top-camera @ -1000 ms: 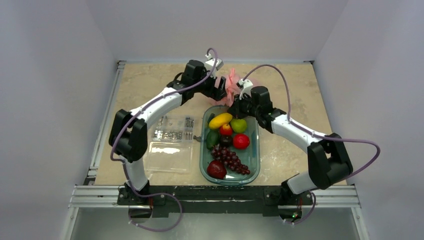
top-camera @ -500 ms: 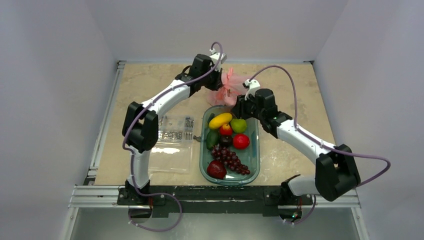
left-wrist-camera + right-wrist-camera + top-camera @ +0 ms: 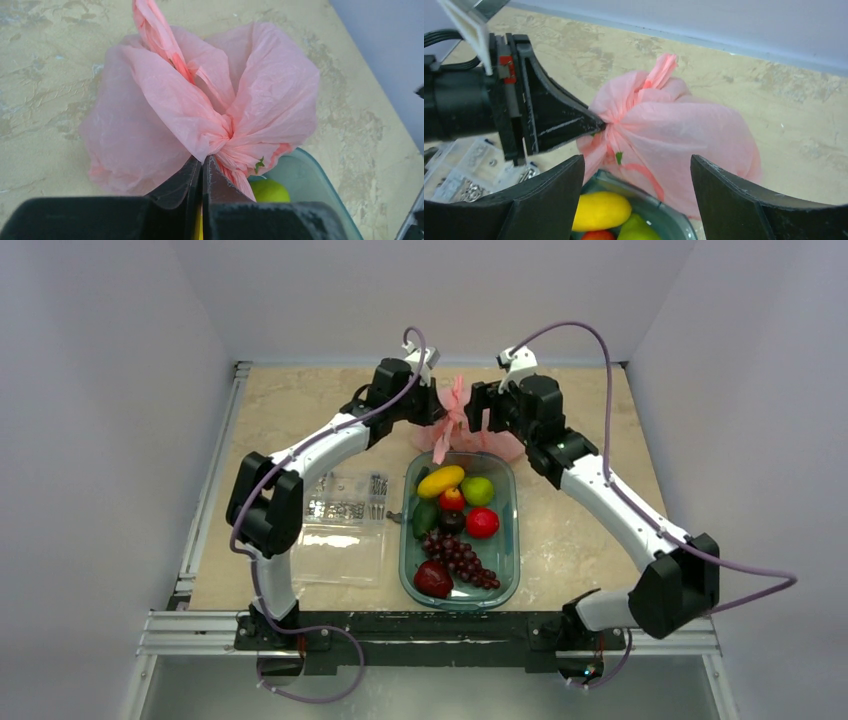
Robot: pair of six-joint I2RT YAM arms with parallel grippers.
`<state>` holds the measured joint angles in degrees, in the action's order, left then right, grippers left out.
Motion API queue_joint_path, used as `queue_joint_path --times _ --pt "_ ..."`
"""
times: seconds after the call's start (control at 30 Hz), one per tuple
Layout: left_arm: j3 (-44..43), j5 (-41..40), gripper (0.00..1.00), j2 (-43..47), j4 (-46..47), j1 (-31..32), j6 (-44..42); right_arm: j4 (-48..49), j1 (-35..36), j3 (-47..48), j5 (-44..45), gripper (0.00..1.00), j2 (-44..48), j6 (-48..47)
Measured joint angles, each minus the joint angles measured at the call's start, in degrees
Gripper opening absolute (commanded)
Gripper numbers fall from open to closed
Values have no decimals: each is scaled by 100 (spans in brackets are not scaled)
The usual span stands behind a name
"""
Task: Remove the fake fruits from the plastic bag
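**A:** Left claw, state?

**B:** The left gripper (image 3: pixel 202 167) is fully closed. Its fingertips are pinched on the gathered neck of the pink plastic bag (image 3: pixel 272 100), right at the knot (the film bunches out on either side of the tips). One handle loop sticks up past the pinch.

**A:** Right claw?

**B:** The right gripper (image 3: pixel 636 161) is spread wide and holds nothing. It hovers on the bag's right side, facing it, and I see no contact in the wrist view.

**A:** Bag position?

**B:** It sits on the table (image 3: pixel 600 420) at the far end of the green tray (image 3: pixel 512 562), between the two claws. Its near edge overhangs the tray's far rim. The bag is puffed and tied, and its contents do not show through the film. Only a small green fleck shows, just below the knot.

**A:** Tray contents?

**B:** There is a yellow oval fruit (image 3: pixel 441 480) and a green apple (image 3: pixel 477 490) at the far end, nearest the bag. A dark purple grape bunch (image 3: pixel 462 558) lies toward the near end, with several red and dark pieces around it.

**A:** Anything else on the table?

**B:** A clear parts box (image 3: pixel 345 512) holding small metal bits sits left of the tray.
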<state>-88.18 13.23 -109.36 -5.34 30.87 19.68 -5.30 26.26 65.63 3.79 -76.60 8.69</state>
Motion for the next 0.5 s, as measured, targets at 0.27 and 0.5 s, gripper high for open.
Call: queue_joint_path --times 0.27,0.5 --pt "35 258 0 9 376 2 619 22 59 459 225 72 -1021 -693" --pt "92 385 0 9 444 4 901 70 118 568 422 55 -1567 -979"
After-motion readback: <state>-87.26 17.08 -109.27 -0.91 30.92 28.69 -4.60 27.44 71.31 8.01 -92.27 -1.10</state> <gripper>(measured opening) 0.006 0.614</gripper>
